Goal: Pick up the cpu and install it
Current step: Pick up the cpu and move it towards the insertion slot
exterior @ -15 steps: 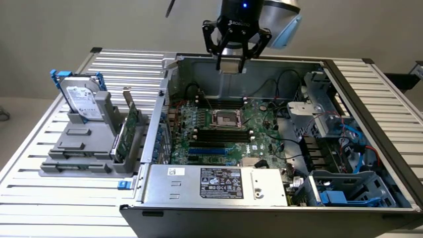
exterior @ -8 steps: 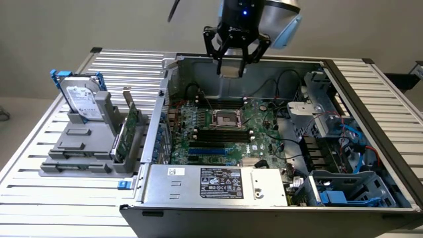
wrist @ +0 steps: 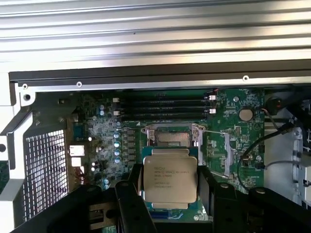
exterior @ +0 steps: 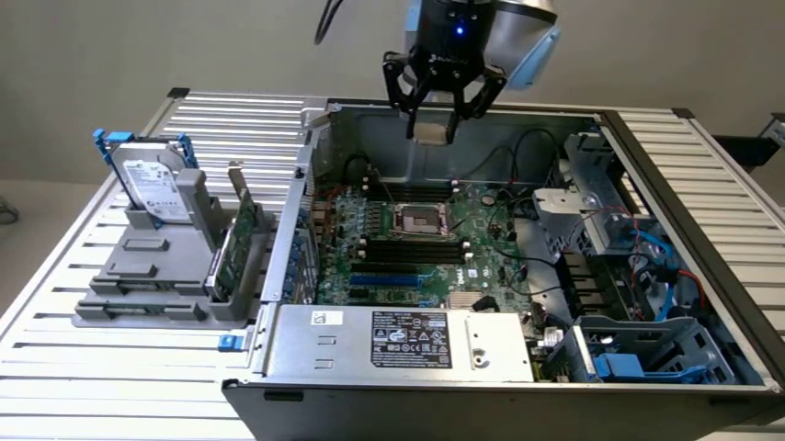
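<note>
The claw [exterior: 433,124] grips the cpu [exterior: 429,134] by two opposite edges, its black fingers [wrist: 129,196] pressed against the sides of the chip. The cpu [wrist: 170,177] hangs flat in the claw [wrist: 169,194], metal top with printed lettering up, clear of everything under it.

Directly below the claw lies an open computer case [exterior: 687,184] on its side. Inside it, under the held chip, is the green motherboard [exterior: 491,248], and its metal-framed CPU socket [wrist: 171,137] sits just beyond the chip's edge. Black memory slots [wrist: 163,104] run beside the socket. Farther from the claw, the case holds a grey power supply [exterior: 405,340] with a label, and a drive cage [exterior: 650,349] with blue parts and red and blue cables.

Well off towards the exterior view's left, outside the case, a grey holder [exterior: 147,276] stands on the slatted metal table [exterior: 73,367]. It carries an upright hard drive [exterior: 153,188] with blue handles and an upright green circuit card [exterior: 245,230].
</note>
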Controlling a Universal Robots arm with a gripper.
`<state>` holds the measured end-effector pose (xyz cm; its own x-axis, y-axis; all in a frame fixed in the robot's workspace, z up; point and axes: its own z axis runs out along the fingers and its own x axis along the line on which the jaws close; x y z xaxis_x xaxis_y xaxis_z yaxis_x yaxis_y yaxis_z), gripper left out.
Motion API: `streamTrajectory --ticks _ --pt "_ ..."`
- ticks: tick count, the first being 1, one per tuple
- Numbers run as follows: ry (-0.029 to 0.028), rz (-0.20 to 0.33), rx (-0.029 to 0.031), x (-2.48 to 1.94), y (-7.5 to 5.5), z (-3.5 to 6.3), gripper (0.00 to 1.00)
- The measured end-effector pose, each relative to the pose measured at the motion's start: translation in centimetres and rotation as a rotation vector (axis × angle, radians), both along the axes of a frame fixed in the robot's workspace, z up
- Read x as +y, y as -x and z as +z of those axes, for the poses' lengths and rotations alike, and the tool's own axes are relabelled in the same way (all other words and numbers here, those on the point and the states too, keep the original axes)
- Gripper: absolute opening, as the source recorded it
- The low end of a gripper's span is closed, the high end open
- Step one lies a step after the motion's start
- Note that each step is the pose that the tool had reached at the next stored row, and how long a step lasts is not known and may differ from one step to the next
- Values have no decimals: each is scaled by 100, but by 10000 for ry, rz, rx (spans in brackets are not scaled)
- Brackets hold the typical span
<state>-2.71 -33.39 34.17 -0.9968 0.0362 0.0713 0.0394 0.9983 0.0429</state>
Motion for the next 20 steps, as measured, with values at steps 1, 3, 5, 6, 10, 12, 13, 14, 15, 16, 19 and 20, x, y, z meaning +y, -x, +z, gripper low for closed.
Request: streamTrajectory --ticks 1,3,5,6,10,12,13,14,15,16,19,20 --pt "-8 2 -2 -1 -2 -14 55" --pt "-7 12 -6 -2 -2 -49 55" --pt "-9 46 -21 -2 -3 -85 55" --pt "-8 71 -28 -2 -4 -101 55" --pt "-8 203 -65 -2 -4 -163 55" --pt "-8 264 -81 -2 -3 -194 55" --pt "-9 294 -91 -1 -3 -211 55" --pt "-9 323 -100 -2 -3 -225 55" --pt "-8 353 -111 -2 -3 -240 55" --pt "-8 381 -122 -2 -4 -255 55" --pt "-9 455 -166 -2 -5 -296 55" --pt "-8 473 -181 -2 -5 -308 55"
